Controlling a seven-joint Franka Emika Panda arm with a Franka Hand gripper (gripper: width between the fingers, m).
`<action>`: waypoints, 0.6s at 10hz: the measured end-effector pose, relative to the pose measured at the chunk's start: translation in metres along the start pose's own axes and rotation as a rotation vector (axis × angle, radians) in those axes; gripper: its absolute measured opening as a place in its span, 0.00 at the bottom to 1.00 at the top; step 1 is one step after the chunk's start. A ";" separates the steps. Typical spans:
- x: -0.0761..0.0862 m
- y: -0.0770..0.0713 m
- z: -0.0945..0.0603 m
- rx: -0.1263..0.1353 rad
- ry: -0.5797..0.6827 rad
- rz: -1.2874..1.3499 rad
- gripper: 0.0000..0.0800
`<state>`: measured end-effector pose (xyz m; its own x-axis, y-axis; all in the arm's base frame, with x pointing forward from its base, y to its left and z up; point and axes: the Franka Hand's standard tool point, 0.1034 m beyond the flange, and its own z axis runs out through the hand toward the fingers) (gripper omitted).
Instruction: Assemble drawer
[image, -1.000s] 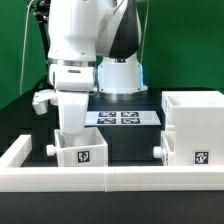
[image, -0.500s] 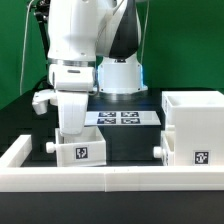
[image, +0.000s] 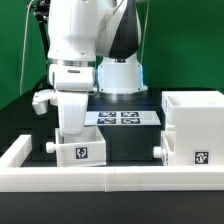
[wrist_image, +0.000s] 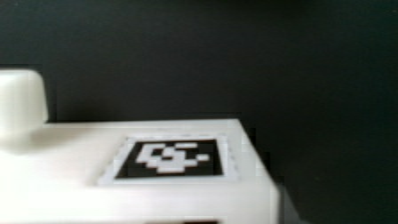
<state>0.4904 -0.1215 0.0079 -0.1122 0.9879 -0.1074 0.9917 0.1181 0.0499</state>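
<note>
A small white knobbed tray with a marker tag stands at the exterior view's left, just behind the low white wall. My gripper reaches straight down into its top and is shut on its wall; the fingertips are hidden by the tray. The tall hollow box stands at the exterior view's right, with a knob on its left side. In the wrist view the tray fills the near part, with its tag and its knob showing. The fingers do not show there.
The marker board lies flat on the black table between the tray and the arm's base. The low white wall edges the table in front and at the left. A green backdrop stands behind.
The tray under my gripper has shifted very slightly since the earliest frame. The arm and the box stay where they were.
</note>
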 end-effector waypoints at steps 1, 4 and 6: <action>0.011 0.000 -0.005 -0.015 0.003 0.034 0.05; 0.040 -0.005 -0.010 -0.018 0.014 0.107 0.05; 0.068 0.012 -0.032 -0.035 0.023 0.181 0.05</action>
<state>0.4926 -0.0498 0.0334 0.0658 0.9953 -0.0712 0.9932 -0.0584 0.1011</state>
